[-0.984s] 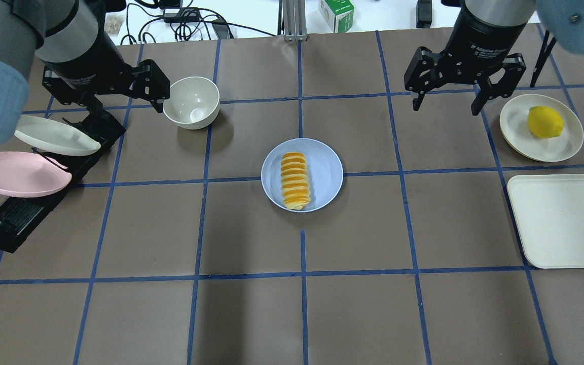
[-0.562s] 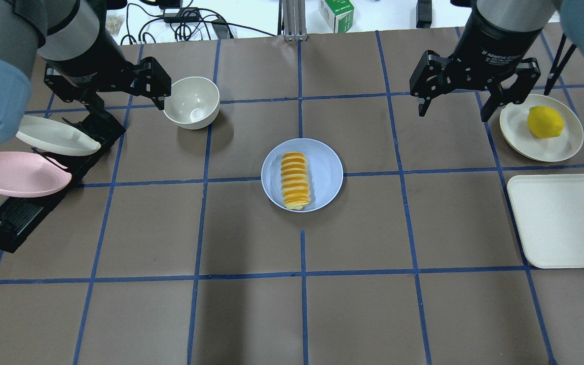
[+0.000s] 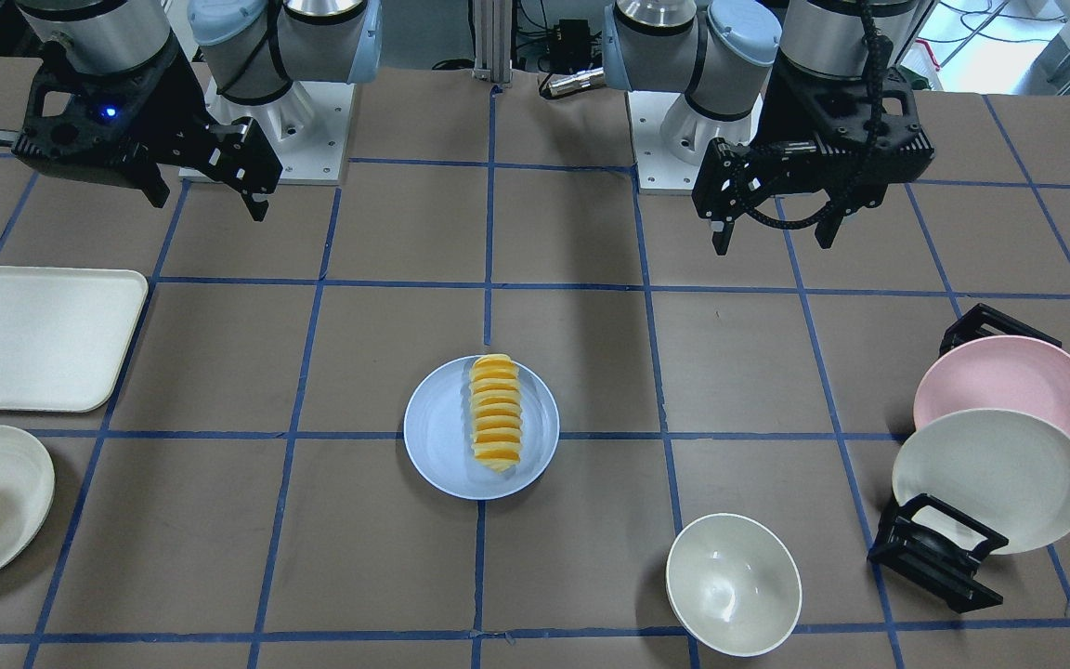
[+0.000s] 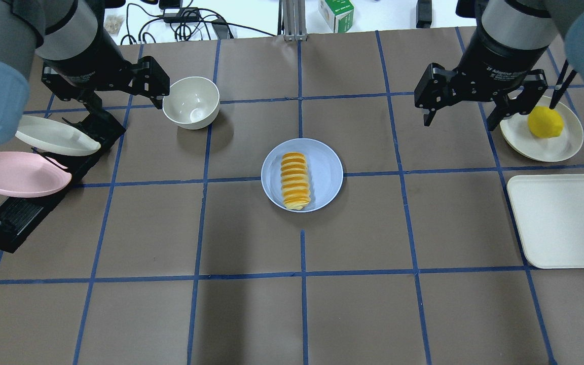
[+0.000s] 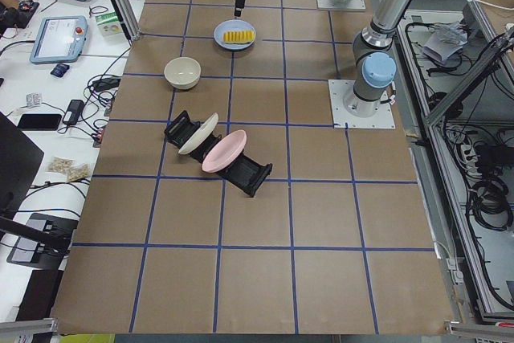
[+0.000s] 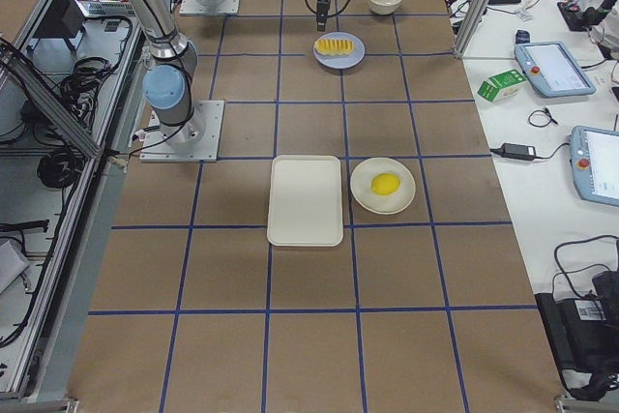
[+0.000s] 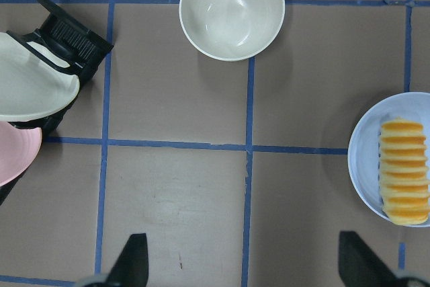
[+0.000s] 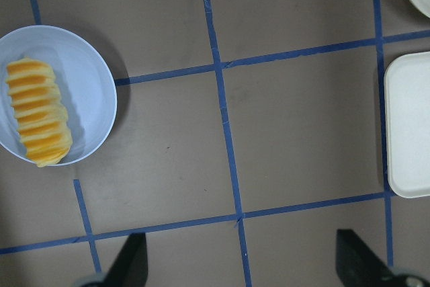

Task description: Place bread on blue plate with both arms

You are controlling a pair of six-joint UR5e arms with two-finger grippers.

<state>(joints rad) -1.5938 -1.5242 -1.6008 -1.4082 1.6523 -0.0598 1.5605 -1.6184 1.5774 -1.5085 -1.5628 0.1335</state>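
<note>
The bread (image 4: 295, 180), a ridged orange-yellow loaf, lies on the blue plate (image 4: 325, 172) at the table's middle; it also shows in the front view (image 3: 496, 412) and both wrist views (image 7: 403, 171) (image 8: 37, 112). My left gripper (image 4: 127, 104) is open and empty, hovering far to the plate's left beside a cream bowl. My right gripper (image 4: 458, 124) is open and empty, hovering far to the plate's right next to the lemon's plate. Neither gripper touches the bread or the blue plate.
A cream bowl (image 4: 191, 101) stands left of centre. A black rack (image 4: 13, 218) holds a cream plate (image 4: 53, 136) and a pink plate (image 4: 18, 174) at the far left. A lemon (image 4: 545, 121) sits on a cream plate (image 4: 550, 147) at the right, with a cream tray (image 4: 566, 220) nearer me.
My right gripper has drifted right and toward me, now overlapping the lemon plate's edge in the overhead view. The left gripper has hardly moved. Bread and blue plate have not moved.
</note>
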